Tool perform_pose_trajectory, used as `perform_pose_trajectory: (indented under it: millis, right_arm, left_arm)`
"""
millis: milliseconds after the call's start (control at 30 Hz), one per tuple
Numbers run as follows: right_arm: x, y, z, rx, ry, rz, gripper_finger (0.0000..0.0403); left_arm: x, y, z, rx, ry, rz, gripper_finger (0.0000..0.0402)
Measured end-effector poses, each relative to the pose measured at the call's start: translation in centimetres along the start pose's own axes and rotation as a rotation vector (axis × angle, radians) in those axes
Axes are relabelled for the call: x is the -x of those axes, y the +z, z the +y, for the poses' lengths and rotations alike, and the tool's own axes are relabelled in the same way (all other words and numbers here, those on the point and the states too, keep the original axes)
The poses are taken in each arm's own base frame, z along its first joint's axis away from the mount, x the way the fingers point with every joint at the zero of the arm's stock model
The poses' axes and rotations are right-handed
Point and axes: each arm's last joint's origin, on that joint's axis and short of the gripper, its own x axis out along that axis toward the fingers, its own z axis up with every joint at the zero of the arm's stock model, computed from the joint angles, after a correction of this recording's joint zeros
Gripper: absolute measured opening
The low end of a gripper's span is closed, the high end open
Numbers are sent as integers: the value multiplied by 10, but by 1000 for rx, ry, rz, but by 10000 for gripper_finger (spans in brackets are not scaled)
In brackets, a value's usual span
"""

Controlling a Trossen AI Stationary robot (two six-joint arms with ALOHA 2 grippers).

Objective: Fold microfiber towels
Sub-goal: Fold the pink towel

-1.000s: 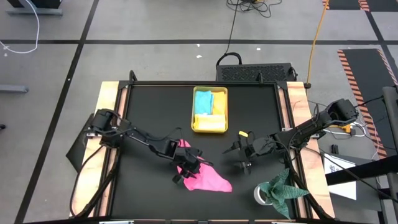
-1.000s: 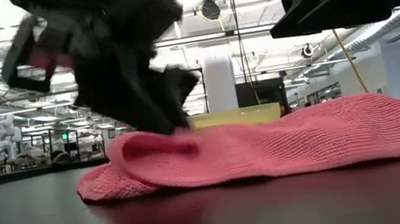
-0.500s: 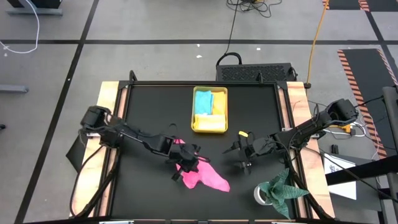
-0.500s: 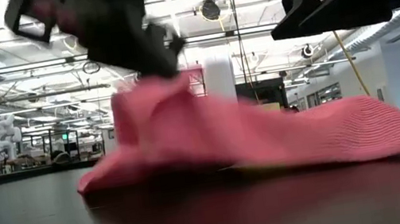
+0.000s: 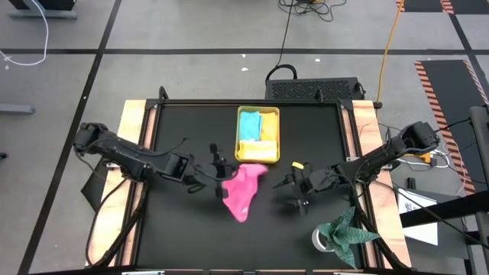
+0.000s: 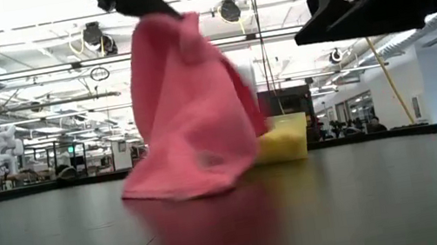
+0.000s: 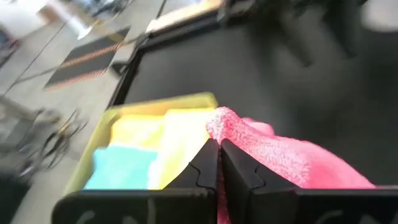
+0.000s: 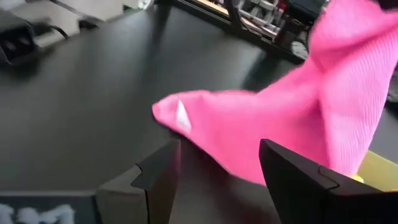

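Left gripper (image 5: 222, 169): fingers clenched on an edge of the pink towel (image 5: 243, 191), which hangs lifted near the table's middle, its lower end trailing on the table (image 5: 183, 122) toward the front edge. This towel is judged unfolded and in hand, the fold not yet made. The yellow tray (image 5: 238, 140), near the middle of the back edge, holds a light blue towel (image 5: 249, 124) and a yellow towel (image 5: 260, 145), both lying flat and compact, apparently folded and done. An orange towel cannot be made out in any view. Right gripper (image 5: 294, 191): fingers spread wide and holding nothing, hovering just right of the pink towel, toward the front right quarter. By this evidence the task stands roughly midway, with the pink towel to fold and stow. A green potted plant sits at the front right corner. Surface: matte black top with wooden side rails, unmarked. Room: grey floor with taped lines, loose cables beyond the back edge; an open hall with ceiling lights shows in the low view.
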Motion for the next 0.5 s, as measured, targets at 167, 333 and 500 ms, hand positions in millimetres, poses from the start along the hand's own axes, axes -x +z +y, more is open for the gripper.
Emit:
perform_pose_trajectory:
  millis: [167,333,500]
  right_arm:
    - [-12,-9,-1,82,-160,65,221]
    - [-28,-28,-11,118,-340,155,227]
    - [-38,-42,-21,103,-341,181,216]
  left_arm:
    - [-13,-12,8,24,57,104,4]
    - [-18,-15,10,45,51,127,16]
    - [-10,-9,-4,24,-192,56,5]
